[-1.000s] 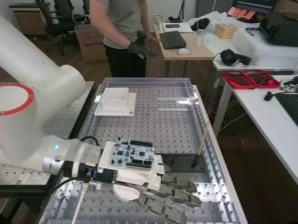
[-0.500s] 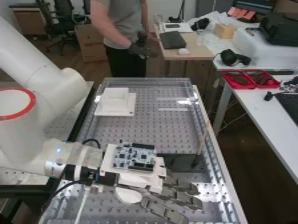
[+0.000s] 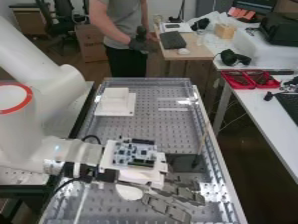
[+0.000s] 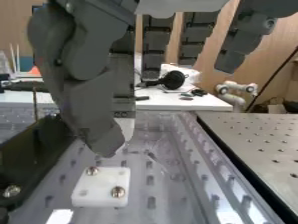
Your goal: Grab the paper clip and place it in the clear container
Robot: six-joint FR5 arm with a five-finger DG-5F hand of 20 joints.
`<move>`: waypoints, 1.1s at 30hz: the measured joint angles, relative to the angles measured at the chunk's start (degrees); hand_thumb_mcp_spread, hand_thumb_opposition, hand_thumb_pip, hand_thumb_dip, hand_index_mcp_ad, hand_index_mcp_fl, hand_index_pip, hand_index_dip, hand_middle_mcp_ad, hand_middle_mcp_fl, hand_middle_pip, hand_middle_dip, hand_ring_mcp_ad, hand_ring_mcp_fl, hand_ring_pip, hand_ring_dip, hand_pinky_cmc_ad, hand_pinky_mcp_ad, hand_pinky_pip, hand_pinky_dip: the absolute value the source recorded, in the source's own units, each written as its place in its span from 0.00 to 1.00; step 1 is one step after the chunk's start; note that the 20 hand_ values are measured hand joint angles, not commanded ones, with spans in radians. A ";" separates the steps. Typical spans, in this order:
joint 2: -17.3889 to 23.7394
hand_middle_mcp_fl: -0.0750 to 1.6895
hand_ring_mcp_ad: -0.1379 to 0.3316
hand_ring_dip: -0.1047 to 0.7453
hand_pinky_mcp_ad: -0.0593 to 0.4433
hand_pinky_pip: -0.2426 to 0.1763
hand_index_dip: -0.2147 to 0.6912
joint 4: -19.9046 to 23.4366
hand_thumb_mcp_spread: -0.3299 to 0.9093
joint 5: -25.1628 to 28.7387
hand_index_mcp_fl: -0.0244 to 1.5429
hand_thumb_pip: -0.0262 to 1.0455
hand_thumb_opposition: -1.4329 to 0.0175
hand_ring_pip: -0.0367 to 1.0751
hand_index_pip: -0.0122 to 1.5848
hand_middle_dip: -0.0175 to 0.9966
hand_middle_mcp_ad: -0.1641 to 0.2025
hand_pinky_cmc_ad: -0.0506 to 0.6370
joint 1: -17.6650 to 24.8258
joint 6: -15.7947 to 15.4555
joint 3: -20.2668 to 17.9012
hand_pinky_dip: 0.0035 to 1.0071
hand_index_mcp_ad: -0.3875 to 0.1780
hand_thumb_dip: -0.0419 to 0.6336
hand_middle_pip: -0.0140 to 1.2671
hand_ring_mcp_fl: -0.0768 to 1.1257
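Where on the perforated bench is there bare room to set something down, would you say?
In the high view, the perforated bench looks bare between the white stepped block and the circuit board. It is crowded around the hand, near the dark block.

We've got a chunky white arm (image 3: pixel 50 70) here, all smooth, rounded tube sections, with a bright red ring (image 3: pixel 29 95) round one joint. Near the flange we see black and white bands, plus a black cable (image 3: pixel 92 137) looping out. Our hand (image 3: pixel 174 192) has dark grey fingers (image 4: pixel 157 37) built from blocky segments with black slots, and a white housing (image 3: pixel 141 176) topped by a bare circuit board (image 3: pixel 134 152), pale with dark connector strips. Pretty neat, we reckon.
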 joint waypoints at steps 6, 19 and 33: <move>2.95 0.17 0.48 0.21 0.61 0.62 0.30 1.84 0.67 1.08 0.43 0.56 0.33 0.13 0.84 0.19 0.36 0.56 0.46 3.15 -2.09 0.14 0.40 0.48 0.11 0.10; 14.88 0.18 0.47 0.21 0.61 0.67 0.30 12.07 0.68 5.21 0.51 0.53 0.32 0.13 0.77 0.19 0.38 0.58 8.36 12.53 -13.27 0.15 0.41 0.48 0.11 0.12; 18.34 0.18 0.48 0.21 0.64 0.67 0.30 17.49 0.69 5.37 0.51 0.53 0.31 0.14 0.77 0.19 0.39 0.58 20.78 18.79 -16.46 0.15 0.41 0.48 0.11 0.12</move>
